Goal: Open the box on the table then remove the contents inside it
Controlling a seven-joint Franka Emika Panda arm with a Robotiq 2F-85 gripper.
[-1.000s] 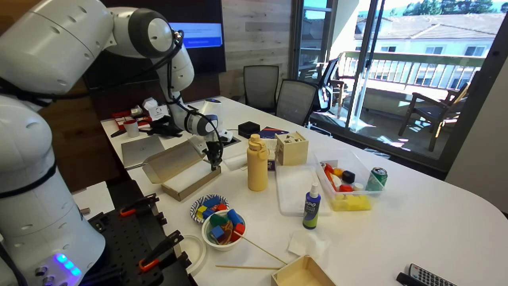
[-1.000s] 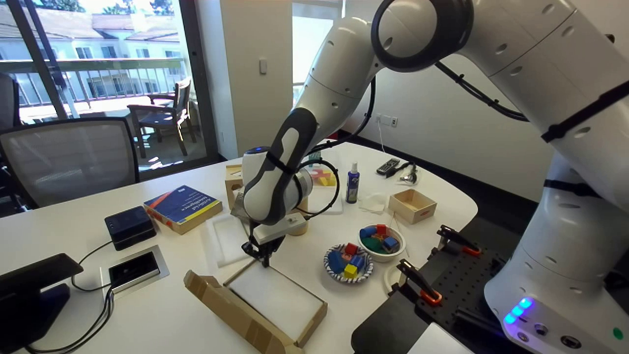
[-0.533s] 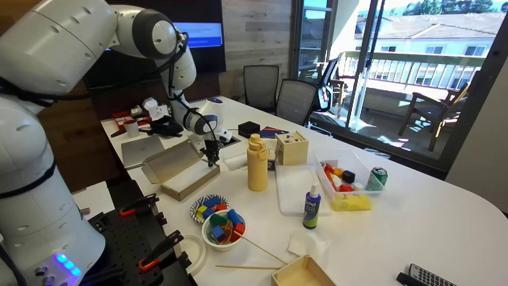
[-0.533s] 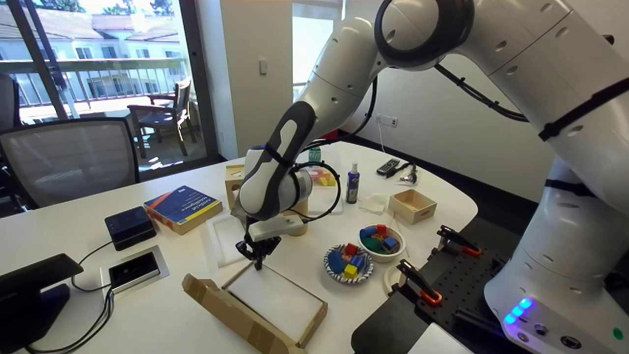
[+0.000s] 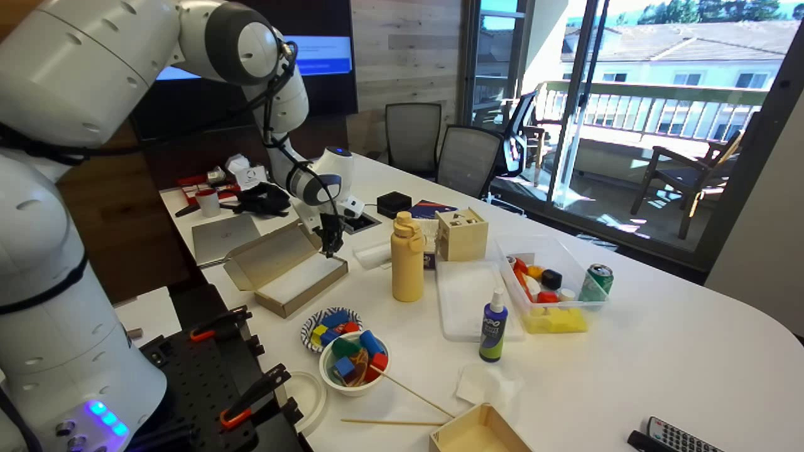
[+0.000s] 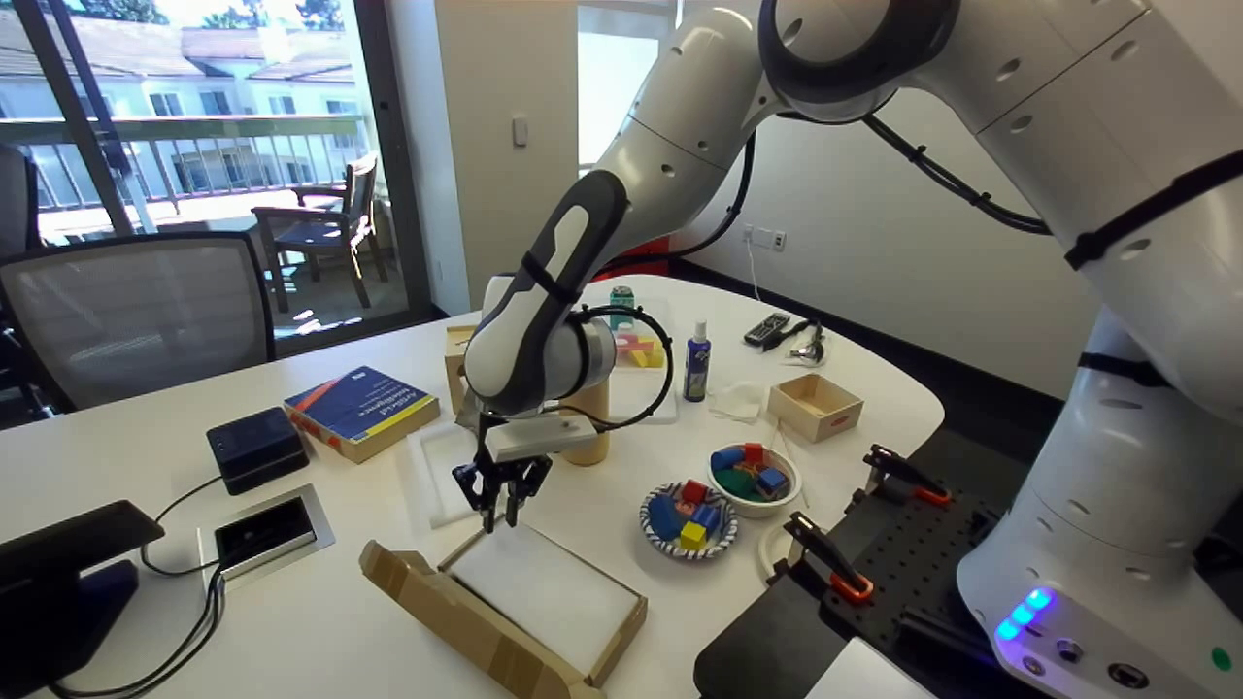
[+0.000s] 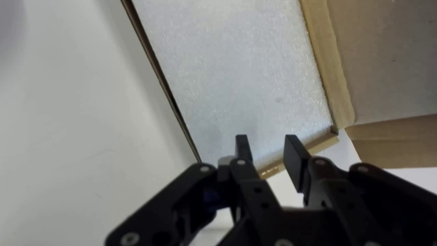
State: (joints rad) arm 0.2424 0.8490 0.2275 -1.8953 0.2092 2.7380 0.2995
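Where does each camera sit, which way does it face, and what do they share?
An exterior view: sits higher than the table, facing the wall screen and mesh chairs; the arm shows, base at picture left.
An exterior view: also raised, facing a white wall beyond the spray bottle; arm shows, base at picture right.
Wrist view: sits on the arm, looking down at the open box; only the tool shows.
Both exterior views share the table, arm and box.

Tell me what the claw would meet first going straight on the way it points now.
Most likely the white foam sheet in the cardboard box: the open claw points down over one end of the box. Depth is unclear, so it could catch the short end wall first.
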